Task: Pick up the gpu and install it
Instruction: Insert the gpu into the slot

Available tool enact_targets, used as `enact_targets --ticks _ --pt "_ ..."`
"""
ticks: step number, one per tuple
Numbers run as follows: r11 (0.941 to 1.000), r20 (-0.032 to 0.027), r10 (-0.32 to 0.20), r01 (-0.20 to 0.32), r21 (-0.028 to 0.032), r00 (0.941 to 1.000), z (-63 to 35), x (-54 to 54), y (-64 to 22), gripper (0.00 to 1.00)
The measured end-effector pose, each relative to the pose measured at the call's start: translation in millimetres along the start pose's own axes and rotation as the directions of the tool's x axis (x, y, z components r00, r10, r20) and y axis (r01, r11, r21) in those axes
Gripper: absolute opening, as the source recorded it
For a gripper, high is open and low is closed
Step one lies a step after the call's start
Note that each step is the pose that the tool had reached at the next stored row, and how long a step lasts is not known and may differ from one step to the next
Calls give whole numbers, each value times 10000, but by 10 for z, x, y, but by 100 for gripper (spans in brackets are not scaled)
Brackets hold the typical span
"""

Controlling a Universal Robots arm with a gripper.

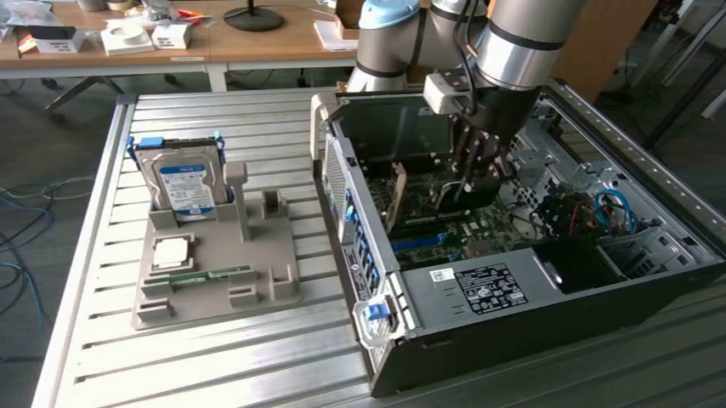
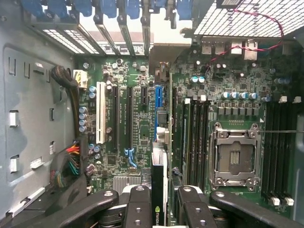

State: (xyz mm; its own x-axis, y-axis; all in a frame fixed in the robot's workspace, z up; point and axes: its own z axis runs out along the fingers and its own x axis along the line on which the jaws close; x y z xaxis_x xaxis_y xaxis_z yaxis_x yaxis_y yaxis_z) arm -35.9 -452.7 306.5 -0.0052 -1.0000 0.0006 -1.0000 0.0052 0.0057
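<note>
While the open computer case lies on its side on the exterior view's right of the slatted aluminium table, the arm reaches straight down into it over the motherboard. On the exterior view's left stands a grey parts tray with the blue-labelled hard drive upright in it, well apart from the work.

The gripper hangs inside the case, toward its far half. In the wrist view its fingers are clamped on the gpu, which is held edge-on between them, a thin black card with a green logo on its top edge. The card's long axis runs parallel to the row of expansion slots and appears in line with the blue slot directly beneath it. Whether the card's lower edge has entered that slot cannot be told; I judge it is at or just above it.
</note>
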Motion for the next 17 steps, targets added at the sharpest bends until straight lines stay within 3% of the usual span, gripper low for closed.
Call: enact_targets --ticks 17 --pt "10000 -1 0 0 -1 10000 56 0 0 26"
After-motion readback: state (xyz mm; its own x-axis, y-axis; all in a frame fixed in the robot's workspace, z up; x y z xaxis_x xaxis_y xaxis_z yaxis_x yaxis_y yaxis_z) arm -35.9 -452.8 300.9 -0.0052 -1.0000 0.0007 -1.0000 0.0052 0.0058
